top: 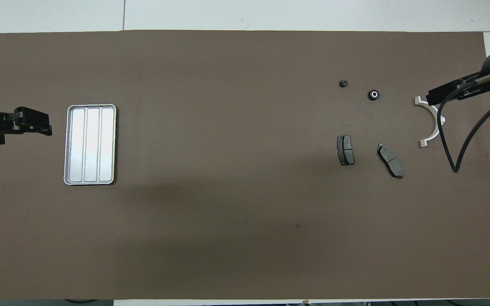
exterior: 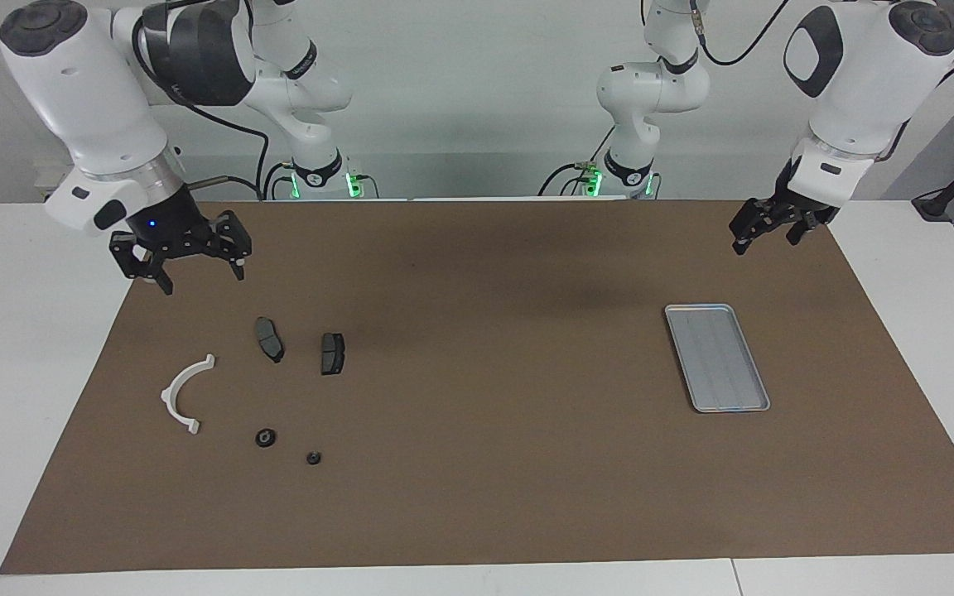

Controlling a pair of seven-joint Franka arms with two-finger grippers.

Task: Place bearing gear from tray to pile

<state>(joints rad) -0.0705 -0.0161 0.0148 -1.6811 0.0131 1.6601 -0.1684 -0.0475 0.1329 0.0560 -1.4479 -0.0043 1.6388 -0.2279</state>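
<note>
Tray looks empty; bearing gears lie by the pile. Right gripper hangs wide open, empty, at frame top; left gripper waits, also open and empty. Keep arms high.

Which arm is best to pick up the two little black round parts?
Right: the right hand hangs over the mat at the end with the round parts; the left hand waits by the tray.

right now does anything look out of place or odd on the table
Nothing is spilled or damaged. The one oddity: the tray holds nothing, and two small round black parts already lie on the mat beside the white bracket and brake pads.
</note>
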